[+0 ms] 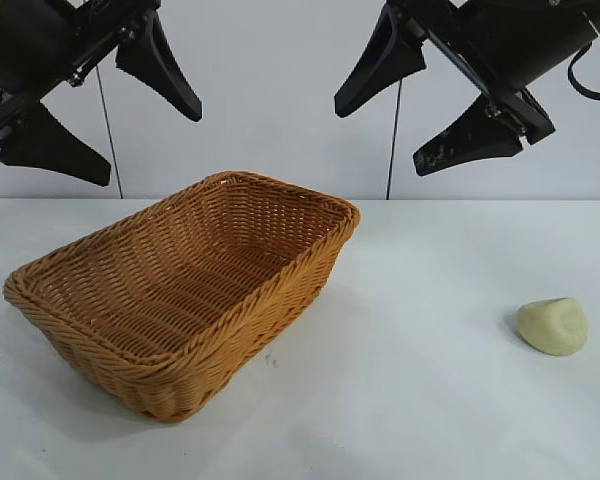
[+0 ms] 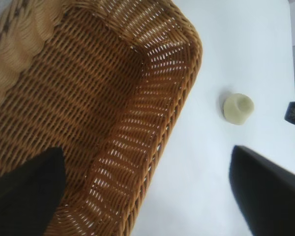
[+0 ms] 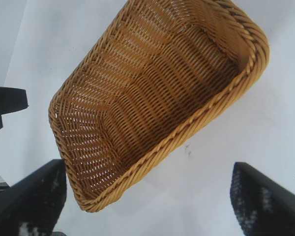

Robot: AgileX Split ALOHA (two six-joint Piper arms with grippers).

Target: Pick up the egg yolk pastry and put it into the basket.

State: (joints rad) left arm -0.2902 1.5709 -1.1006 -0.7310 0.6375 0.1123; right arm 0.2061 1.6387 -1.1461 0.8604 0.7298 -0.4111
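Where the white desk [image 1: 420, 400] meets a pale wall, basket [image 1: 180, 290] left, pastry [image 1: 553, 326] right, both jaws spread apart, empty, high above.

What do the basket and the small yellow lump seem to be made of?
The basket: woven wicker or rattan, golden-brown, slightly glossy; interlaced strands and a braided rim show. The egg yolk pastry: probably dough or a soft moulded imitation, pale cream, smooth and matte.

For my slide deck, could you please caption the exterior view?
Both open claws, left and right, hang above the table; the basket sits empty, the pastry apart at its right.
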